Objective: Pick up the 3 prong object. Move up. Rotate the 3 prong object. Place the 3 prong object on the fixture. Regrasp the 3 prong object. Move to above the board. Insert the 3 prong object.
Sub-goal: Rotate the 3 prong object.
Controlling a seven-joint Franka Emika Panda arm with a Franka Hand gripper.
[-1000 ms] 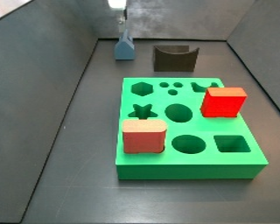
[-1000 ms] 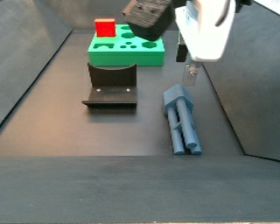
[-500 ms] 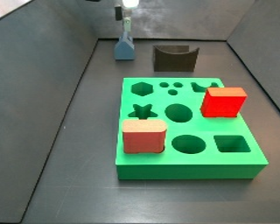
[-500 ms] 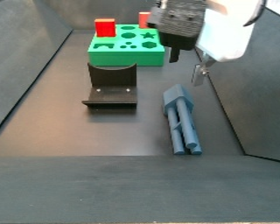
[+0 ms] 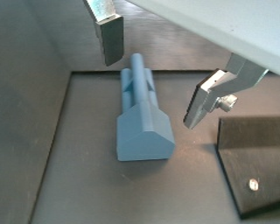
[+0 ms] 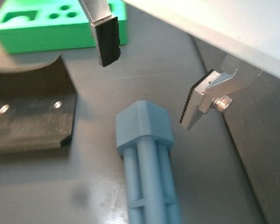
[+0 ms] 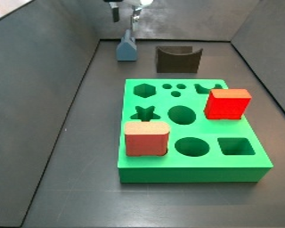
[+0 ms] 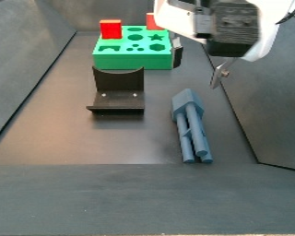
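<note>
Fixture (image 8: 117, 92): dark block on the floor, left of the 3 prong object, in front of the board.
Board (image 8: 133, 53): green slab behind the fixture, carrying a red cube (image 8: 111, 29).
3 prong object (image 8: 192, 125): lying flat on the floor, untouched.
Gripper (image 8: 199, 57): above the object's far end, fingers (image 6: 106, 38) spread wide apart, nothing between them.

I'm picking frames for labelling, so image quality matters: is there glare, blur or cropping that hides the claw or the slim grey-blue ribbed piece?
In both wrist views the slim grey-blue ribbed piece is sharp and evenly lit, between the open claw plates above it. In a side view the claw is cropped by the frame edge, with a bright glare spot. In a side view the wrist housing looks soft, but the piece is clear.
</note>
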